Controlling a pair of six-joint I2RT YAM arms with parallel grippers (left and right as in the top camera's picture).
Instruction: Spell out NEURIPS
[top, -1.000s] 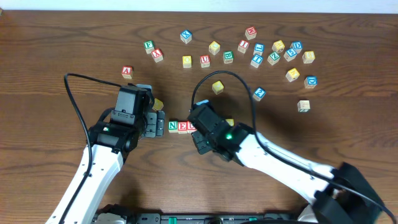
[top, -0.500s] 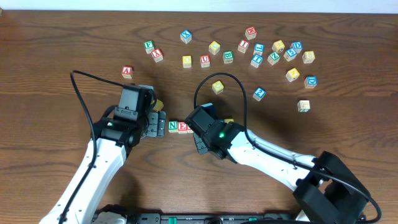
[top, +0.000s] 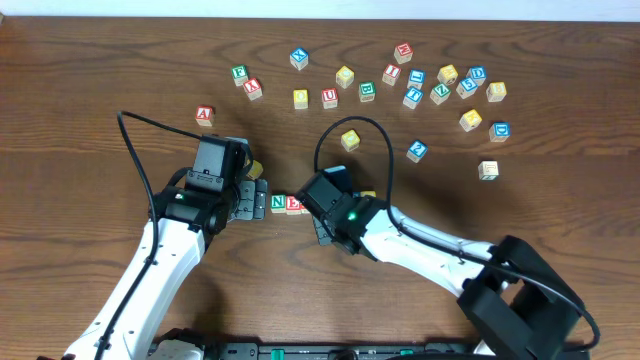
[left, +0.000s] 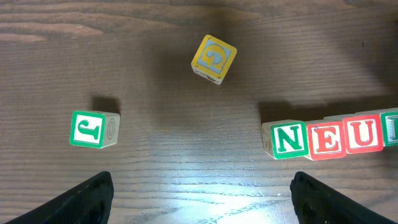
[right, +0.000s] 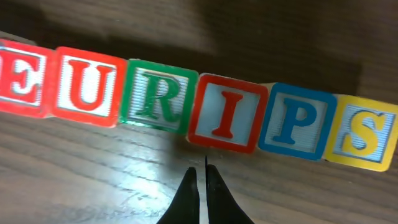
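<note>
Evidently the word is standing complete. Just ahead of the right claw (right: 200, 169), whose two fingers are pressing together with nothing between them, the row is running red E (right: 22, 78), red U (right: 87, 87), green R (right: 158, 98), red I (right: 227, 113), blue P (right: 298, 121) and yellow S (right: 364, 134). Each cube is touching the next, and the I is sitting straight beyond the tips. The green N (left: 289, 140) is heading the row, lying ahead and to the right of the left claw (left: 200, 180), which is hanging wide and gripping nothing. The row is looking slightly bowed, though the wrist view's angle may be exaggerating that. These wooden cubes are looking light, rigid and smooth-faced, so they are probably sliding readily on the table (left: 186, 168). Any straightening is calling for gentle pushes on a flat near face. A pinch across near and far faces is also suiting them, since the neighbours are blocking the sides.
</note>
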